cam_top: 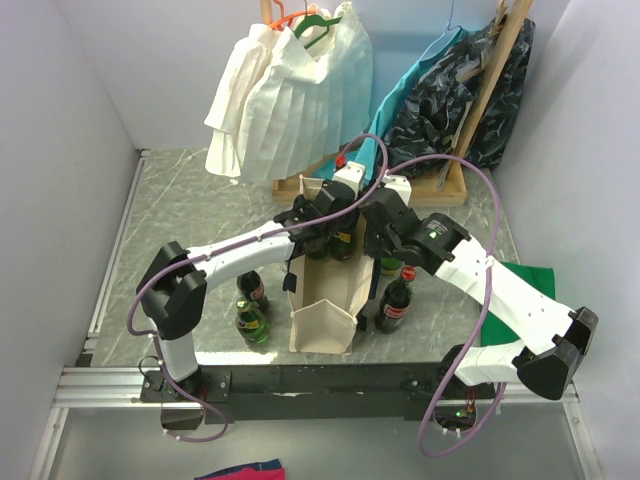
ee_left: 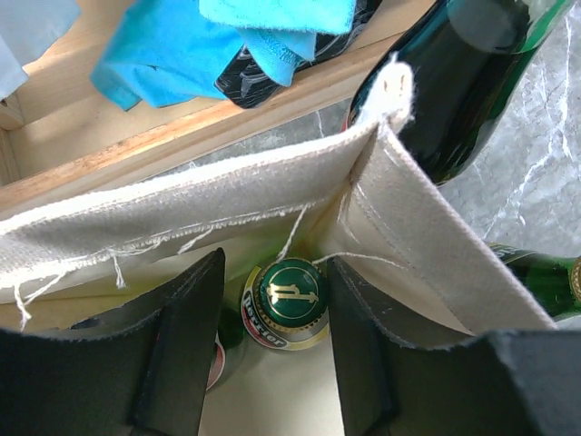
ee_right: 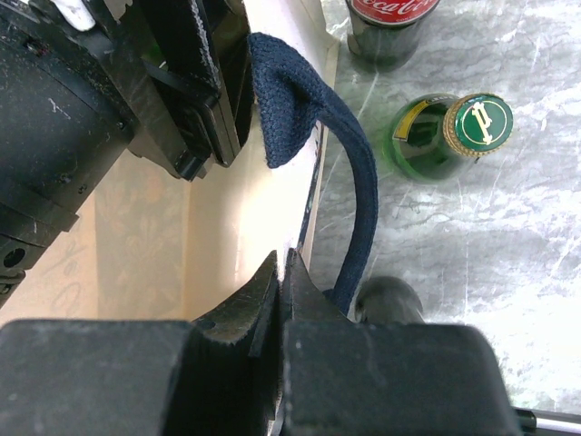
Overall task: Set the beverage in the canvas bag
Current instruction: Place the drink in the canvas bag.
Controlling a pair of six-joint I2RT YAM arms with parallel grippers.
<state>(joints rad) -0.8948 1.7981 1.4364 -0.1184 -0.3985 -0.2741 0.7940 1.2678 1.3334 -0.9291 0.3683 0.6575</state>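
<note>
My left pincer (ee_left: 275, 263) is down inside the mouth of the canvas bag (ee_left: 182, 213), fingers spread, and the green glass bottle (ee_left: 289, 295) stands upright right between them, its green gold-rimmed cap facing up at me. There's a sliver of gap on one side; on the other I can't tell whether the finger touches the cap. That bottle is inside the bag, tucked into the corner just past my fingertips, with a frayed seam directly above it. Beside it, under one finger, a red-and-white label (ee_left: 214, 363) peeks out, mostly hidden. Over on the other side, my right pincer (ee_right: 280, 272) is pressed together on the bag's top edge, pinching the canvas, and the navy handle (ee_right: 359, 200) loops up just right of my tips. Further right, outside the bag on the marble tabletop (ee_right: 508, 254), a second green bottle (ee_right: 454, 132) stands, and beyond it a Coca-Cola bottle (ee_right: 386, 27). From above, two more bottles (cam_top: 252, 305) sit below my left forearm.
</note>
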